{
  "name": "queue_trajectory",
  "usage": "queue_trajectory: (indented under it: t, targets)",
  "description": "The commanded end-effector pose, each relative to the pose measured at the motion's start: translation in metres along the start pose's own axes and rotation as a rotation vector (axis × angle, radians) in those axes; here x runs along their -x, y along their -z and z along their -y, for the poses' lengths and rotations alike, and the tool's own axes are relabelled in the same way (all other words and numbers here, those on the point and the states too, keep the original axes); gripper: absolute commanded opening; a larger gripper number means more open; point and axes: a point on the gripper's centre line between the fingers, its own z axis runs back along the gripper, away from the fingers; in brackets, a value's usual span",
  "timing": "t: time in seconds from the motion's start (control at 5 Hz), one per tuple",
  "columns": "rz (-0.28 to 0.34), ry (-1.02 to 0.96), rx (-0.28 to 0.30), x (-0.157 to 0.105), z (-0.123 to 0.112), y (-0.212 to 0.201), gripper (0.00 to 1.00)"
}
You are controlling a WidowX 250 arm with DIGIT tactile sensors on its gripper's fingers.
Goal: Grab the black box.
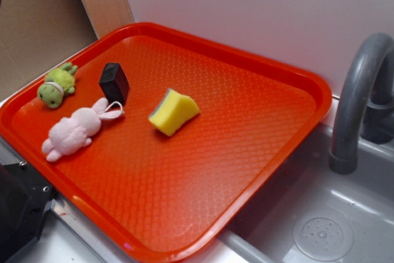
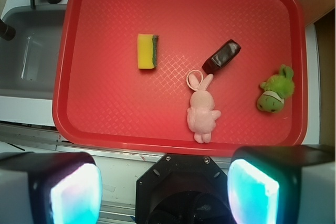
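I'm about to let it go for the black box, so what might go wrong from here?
1. The pink bunny lies right beside the black box, its loop near the box's end, so a finger of the open tool might snag it.
2. The box sits at an angle on the tray; an unaligned grasp may push it away.

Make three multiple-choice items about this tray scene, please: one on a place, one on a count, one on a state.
1. What lies nearest the black box?
A. pink bunny
B. faucet
C. sink drain

2. How many things lie on the red tray?
A. two
B. four
C. six

3. How is the gripper?
A. shut on the box
B. open, above the tray's near edge
C. shut on the yellow sponge

Answers:
1. A; the bunny's loop nearly meets the box.
2. B; box, bunny, sponge and green frog.
3. B; the wrist view shows the fingers wide apart, holding nothing.
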Motion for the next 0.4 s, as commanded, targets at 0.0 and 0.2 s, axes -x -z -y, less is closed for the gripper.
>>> queue_trajectory:
  t: [0.0,0.2]
  targets:
    - [0.0,0.0,0.0,0.0,0.0,0.0,1.0]
    - [0.054,-0.228,-0.245,-0.019,-0.046,0.039,1.0]
